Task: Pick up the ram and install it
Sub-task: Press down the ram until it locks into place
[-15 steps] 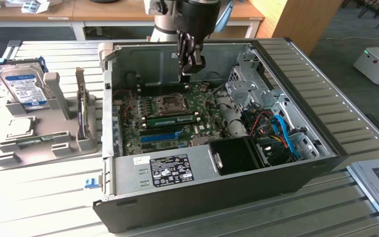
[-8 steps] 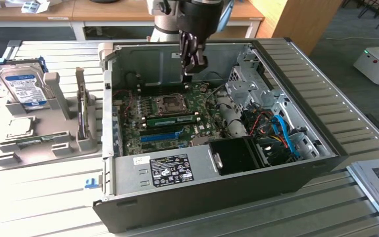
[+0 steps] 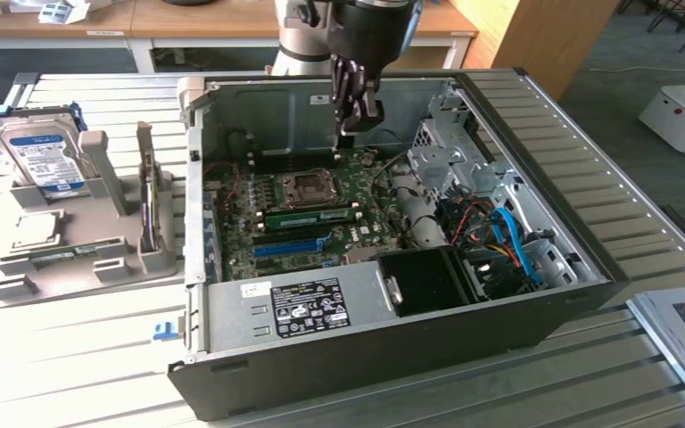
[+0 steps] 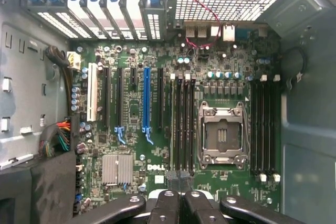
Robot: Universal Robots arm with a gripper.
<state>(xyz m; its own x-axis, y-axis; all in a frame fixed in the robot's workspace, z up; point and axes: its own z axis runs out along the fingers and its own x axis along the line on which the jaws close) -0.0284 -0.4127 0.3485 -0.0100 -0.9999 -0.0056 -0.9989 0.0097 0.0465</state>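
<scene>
1. My arm [image 3: 301,27] comes down from above into the open computer case [image 3: 414,357], wrist aimed at the motherboard [image 3: 242,236].
2. My gripper [image 3: 360,120] has its fingers pressed together, with nothing between them.
3. The ram [image 3: 310,217] sits in a motherboard slot below my fingertips, apart from them, just beside the processor socket [image 3: 310,185].
4. Well off to the exterior view's left of my fingers, a grey holder [image 3: 93,259] carries a hard drive [image 3: 43,159] upright. The case beneath my fingers holds the motherboard and a blue slot [image 3: 289,245].
</scene>
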